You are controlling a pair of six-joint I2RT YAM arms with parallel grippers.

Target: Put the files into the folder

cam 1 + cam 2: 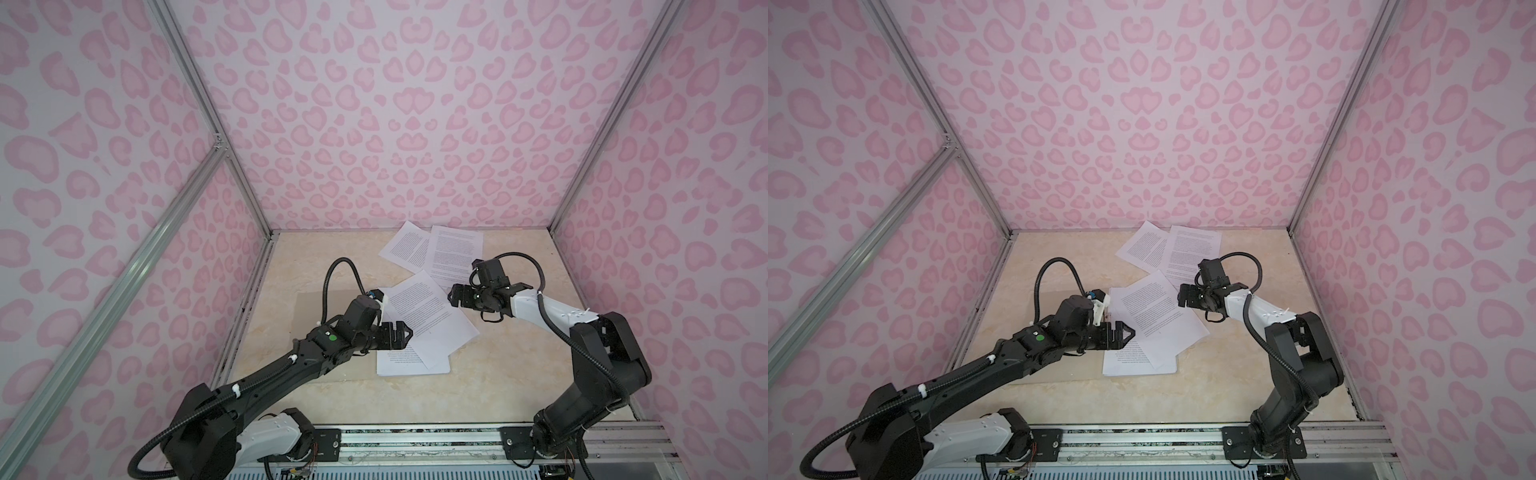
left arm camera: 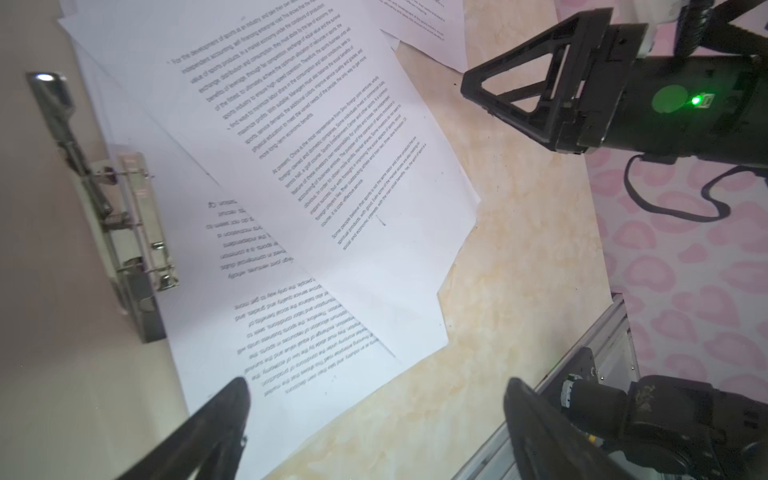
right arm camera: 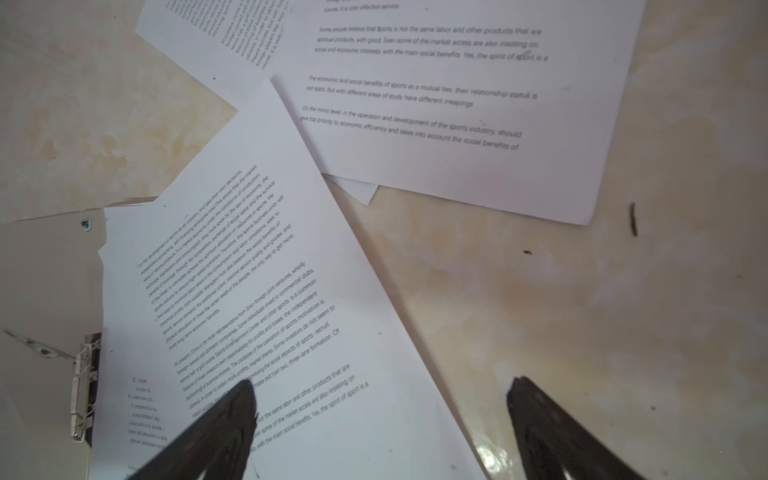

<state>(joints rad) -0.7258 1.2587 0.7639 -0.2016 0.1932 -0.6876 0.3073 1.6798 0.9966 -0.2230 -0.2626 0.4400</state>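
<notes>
The right end effector (image 1: 452, 296), spread wide and empty mid-frame, should press softly on the tilted top sheet (image 1: 430, 318) and slide it left onto the folder (image 1: 308, 311).

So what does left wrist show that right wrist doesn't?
Left wrist only: the right gripper and the base rail. Right wrist only: a broad stretch of the far sheet, where left wrist catches just a corner, and a dark mark on the tabletop. Both: the tilted top sheet over the stack, and the folder with its metal clip.
</notes>
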